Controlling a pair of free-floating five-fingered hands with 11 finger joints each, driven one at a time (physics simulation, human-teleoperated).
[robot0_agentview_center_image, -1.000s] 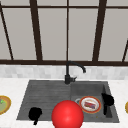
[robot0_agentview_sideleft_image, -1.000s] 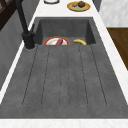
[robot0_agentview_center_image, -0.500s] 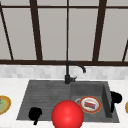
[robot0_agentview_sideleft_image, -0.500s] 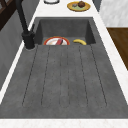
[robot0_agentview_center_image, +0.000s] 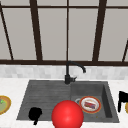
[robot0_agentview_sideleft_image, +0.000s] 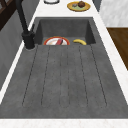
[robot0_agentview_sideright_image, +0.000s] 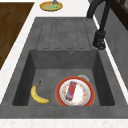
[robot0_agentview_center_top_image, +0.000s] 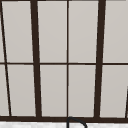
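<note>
Both hands show in the front view: the left hand (robot0_agentview_center_image: 35, 113) hangs low over the front left of the draining board (robot0_agentview_center_image: 42, 100), and whether its fingers are curled or straight cannot be told from its dark outline; the right hand (robot0_agentview_center_image: 122, 99) floats at the right edge, over the white counter (robot0_agentview_center_image: 117, 83) just beside the sink basin (robot0_agentview_center_image: 106, 100), fingers pointing down and holding nothing as far as can be seen. Between the hands, at the front edge, a large red ball (robot0_agentview_center_image: 67, 115) covers part of the sink. Just right of it, in the basin, lies an orange-rimmed plate (robot0_agentview_center_image: 90, 104) with a red item on it; the right side view shows a banana (robot0_agentview_sideright_image: 38, 94) on the basin floor beside this plate, apart from it. A black tap (robot0_agentview_center_image: 70, 72) stands at the back, between board and basin. The sink is dark grey stone with ribbed grooves on the draining board (robot0_agentview_sideleft_image: 65, 75), set in a pale speckled worktop. A yellow plate with food (robot0_agentview_center_image: 3, 104) sits on the counter at the far left. Behind runs a pale tiled strip (robot0_agentview_center_image: 37, 71) and a tall window with dark brown bars (robot0_agentview_center_top_image: 35, 60). Wooden flooring (robot0_agentview_sideright_image: 12, 20) shows beyond the counter.
</note>
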